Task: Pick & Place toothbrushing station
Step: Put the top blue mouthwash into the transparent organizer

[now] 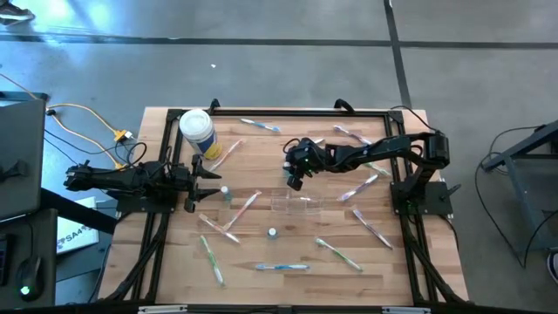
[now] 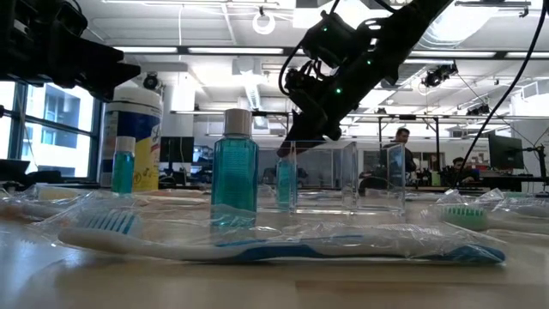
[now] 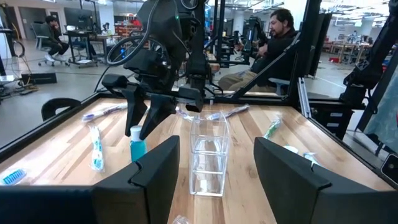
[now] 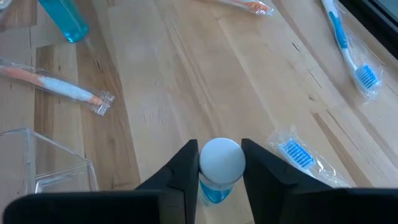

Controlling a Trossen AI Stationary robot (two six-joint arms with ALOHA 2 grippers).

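A small bottle of blue liquid with a white cap (image 4: 221, 158) stands upright on the table in the middle (image 2: 286, 184), next to a clear plastic holder (image 1: 295, 202). My right gripper (image 1: 295, 180) reaches in from the right, slanting down, and is shut on the bottle's cap. My left gripper (image 1: 207, 174) waits at the table's left, level and open, with nothing between its fingers (image 3: 155, 177). Wrapped toothbrushes (image 1: 281, 266) lie scattered flat on the wood. My right gripper pinches the bottle's white cap (image 4: 221, 155) between its two fingers (image 4: 186, 171), one on each side. The fingers come slanting down from the table's right. The bottle stands upright with its base on the table (image 3: 137, 155).
Two more blue bottles (image 1: 225, 194) (image 1: 272, 233) stand near the middle. A white-lidded canister (image 1: 196, 131) with a yellow label stands at the far left. Wrapped toothbrushes (image 1: 370, 228) ring the clear holder. People sit in the room beyond the table (image 3: 280, 31).
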